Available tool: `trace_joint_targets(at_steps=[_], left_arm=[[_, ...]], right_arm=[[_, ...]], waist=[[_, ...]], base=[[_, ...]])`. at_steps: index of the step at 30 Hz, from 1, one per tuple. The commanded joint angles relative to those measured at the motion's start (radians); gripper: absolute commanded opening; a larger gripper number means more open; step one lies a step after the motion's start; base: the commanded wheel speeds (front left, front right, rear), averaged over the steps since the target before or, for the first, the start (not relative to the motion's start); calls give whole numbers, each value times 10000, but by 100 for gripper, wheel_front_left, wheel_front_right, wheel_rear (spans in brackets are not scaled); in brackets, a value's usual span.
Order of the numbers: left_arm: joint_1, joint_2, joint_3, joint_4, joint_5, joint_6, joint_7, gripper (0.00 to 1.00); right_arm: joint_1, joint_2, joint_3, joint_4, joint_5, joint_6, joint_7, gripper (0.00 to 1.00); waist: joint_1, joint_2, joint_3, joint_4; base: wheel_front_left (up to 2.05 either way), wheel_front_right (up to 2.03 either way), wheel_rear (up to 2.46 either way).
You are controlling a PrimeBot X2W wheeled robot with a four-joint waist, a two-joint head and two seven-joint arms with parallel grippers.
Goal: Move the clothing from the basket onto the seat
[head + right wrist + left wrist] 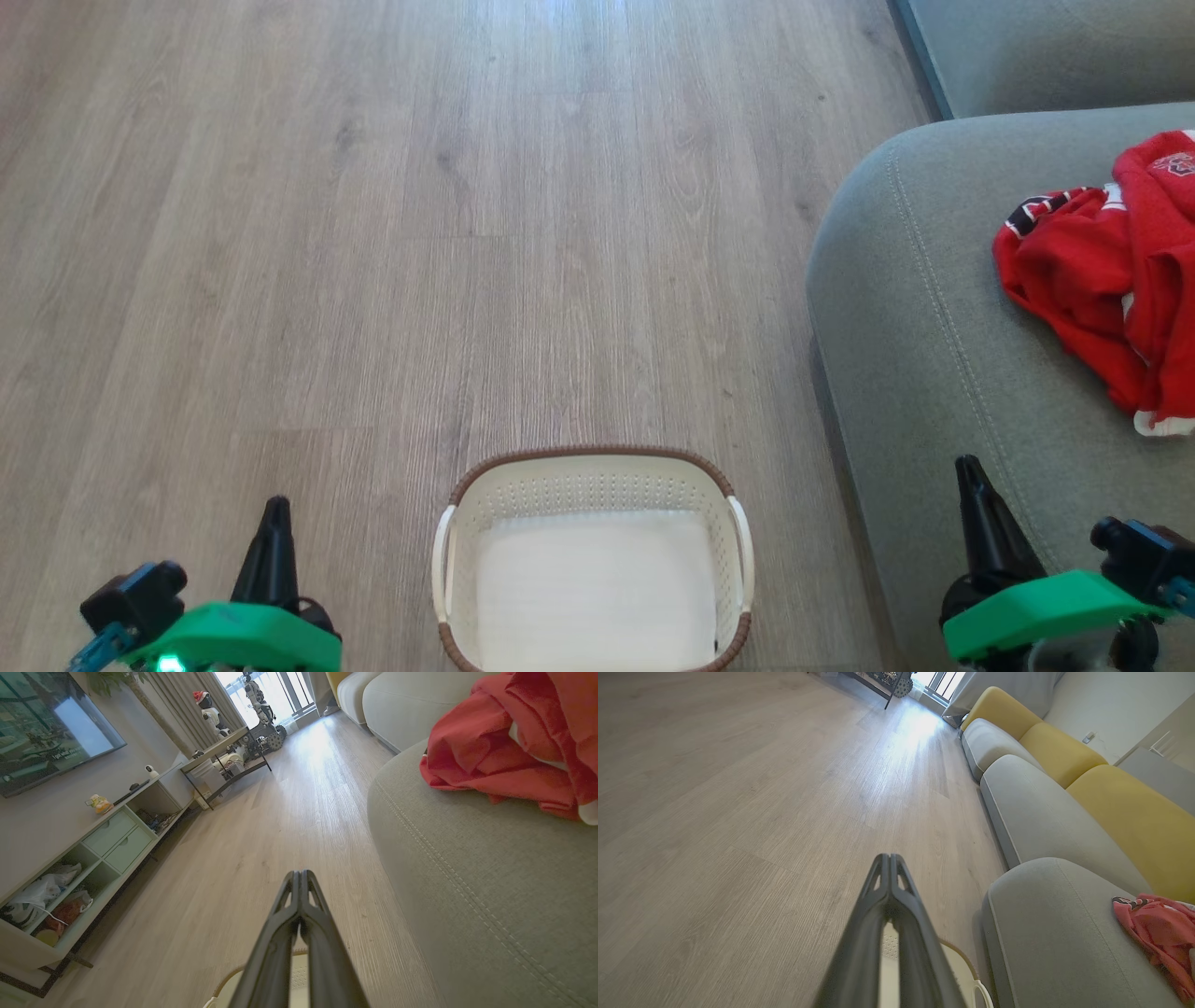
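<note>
The red clothing (pixel 1106 280) lies crumpled on the grey-green seat (pixel 934 317) at the right, its white trim showing. It also appears in the left wrist view (pixel 1157 933) and the right wrist view (pixel 509 742). The white basket (pixel 593 485) with a brown rim stands on the floor at the bottom centre, showing just its flat white base inside. My left gripper (pixel 275 509) is shut at the lower left, left of the basket, holding nothing. My right gripper (pixel 969 467) is shut at the lower right, over the seat's front edge, apart from the clothing.
Pale wood floor (pixel 420 233) stretches ahead and to the left. More sofa cushions with yellow backs (pixel 1059 751) run along the right. A low TV cabinet (pixel 93 858) lines the left wall, and a dark-framed side table (pixel 224 760) stands further off.
</note>
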Motion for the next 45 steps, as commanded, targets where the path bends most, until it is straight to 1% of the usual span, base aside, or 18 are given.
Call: trace_joint_targets(at_steps=[1,45], left_arm=[[-524,41,200,-299,-261,-77,65,0],[-1183,-187,933,-173,-4884,-537,1332,0]], right_arm=[[-472,8,-45,-250,291,22,66,0],[-1264,224,-564,297,5036,51,1257,0]], waist=[[0,-1,1,0],[0,-1,27,-14]], base=[[0,0,0],[0,0,0]])
